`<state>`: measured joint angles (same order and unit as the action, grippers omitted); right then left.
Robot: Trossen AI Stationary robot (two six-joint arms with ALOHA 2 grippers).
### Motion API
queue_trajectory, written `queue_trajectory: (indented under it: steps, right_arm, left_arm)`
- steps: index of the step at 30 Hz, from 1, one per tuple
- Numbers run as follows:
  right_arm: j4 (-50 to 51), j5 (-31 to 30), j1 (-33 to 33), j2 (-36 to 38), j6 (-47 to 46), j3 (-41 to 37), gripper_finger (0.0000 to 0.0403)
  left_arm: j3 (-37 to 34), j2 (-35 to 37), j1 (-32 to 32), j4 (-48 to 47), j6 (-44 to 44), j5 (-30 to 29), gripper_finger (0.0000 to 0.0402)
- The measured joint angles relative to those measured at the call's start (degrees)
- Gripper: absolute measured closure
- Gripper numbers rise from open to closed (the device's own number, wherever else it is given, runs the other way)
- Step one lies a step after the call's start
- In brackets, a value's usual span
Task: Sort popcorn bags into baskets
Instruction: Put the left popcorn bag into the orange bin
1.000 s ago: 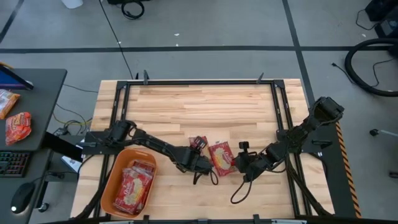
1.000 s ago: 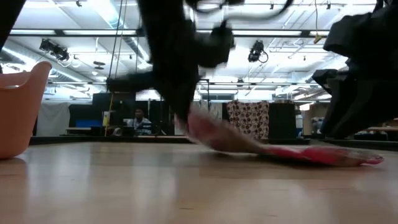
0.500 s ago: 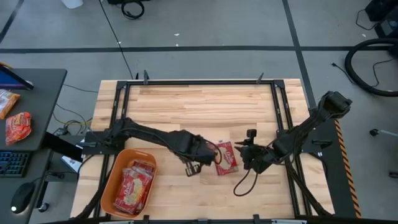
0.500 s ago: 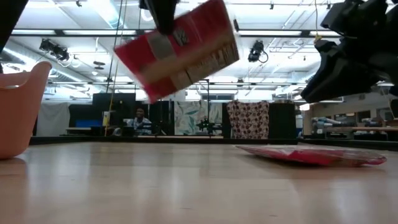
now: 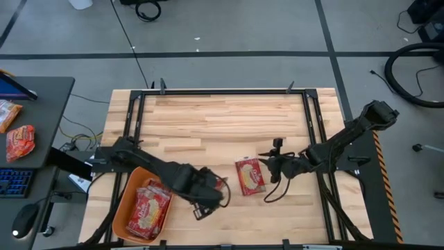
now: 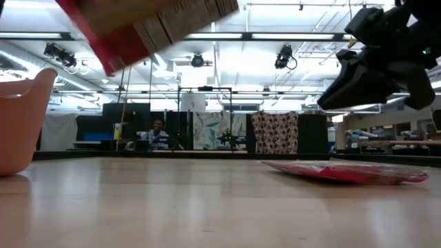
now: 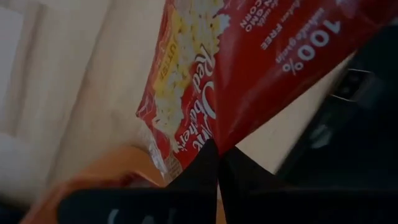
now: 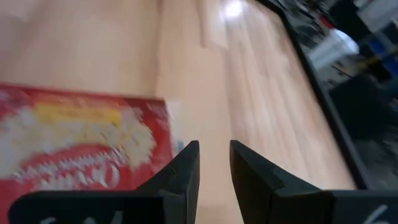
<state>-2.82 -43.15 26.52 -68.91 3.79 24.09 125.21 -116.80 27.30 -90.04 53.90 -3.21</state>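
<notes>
My left gripper [image 5: 207, 197] hangs over the table's near middle, just right of the orange basket [image 5: 125, 208], shut on a red popcorn bag [image 7: 249, 68]. That bag shows high and tilted in the low view [image 6: 138, 27]. The basket holds several red packets [image 5: 151, 205]. One more popcorn bag [image 5: 250, 176] lies flat on the table. My right gripper [image 5: 272, 165] hovers just right of that bag, open by a narrow gap [image 8: 214, 162], touching nothing. My left gripper pinches the red popcorn bag between its two fingers at the bag's edge [image 7: 214, 134]. The bag is lifted clear of the table and tilted [image 6: 158, 31]. In the high view the gripper covers most of it.
Bare wood stretches across the table's far half [image 5: 222, 118]. Black frame rails [image 5: 311, 118] run along the left and right sides. A grey desk [image 5: 28, 125] to the left carries an orange-red snack packet [image 5: 19, 141]. A person sits far behind the table [image 6: 157, 132].
My left gripper raised one popcorn bag off the table, from beside the other bag, and carried it up and toward the near left, toward the basket. My right gripper drew back from the lying bag toward the far edge and rose.
</notes>
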Motion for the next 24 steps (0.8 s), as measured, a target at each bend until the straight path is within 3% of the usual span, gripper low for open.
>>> queue_trajectory:
  steps: [5,10,13,15,19,24]
  right_arm:
    - [-5.32,7.45,-2.58,0.11,3.64,-0.51,0.0309]
    - [-5.53,8.32,-4.47,-0.06,3.74,-0.51,0.0309]
    - [-5.72,9.33,-5.23,-0.07,3.64,-0.51,0.0309]
    - [-5.96,10.61,-5.64,-0.08,3.53,-0.51,0.0309]
    - [-6.84,13.09,-6.21,-0.1,3.5,-0.51,0.0309]
    - [-8.18,14.76,-6.94,-0.1,3.49,-0.51,0.0309]
  left_arm:
    - [0.0,4.55,3.74,0.01,10.56,-0.95,0.0398]
    - [-0.42,8.0,9.36,0.19,21.04,-6.0,0.0399]
    - [-5.6,10.78,12.18,0.09,27.27,-6.89,0.04]
    - [-11.6,13.09,13.88,0.05,31.77,-4.4,0.04]
    - [-21.54,17.89,16.72,-0.03,42.22,7.54,0.0399]
    - [-27.63,22.65,21.67,-0.01,56.65,10.4,0.0398]
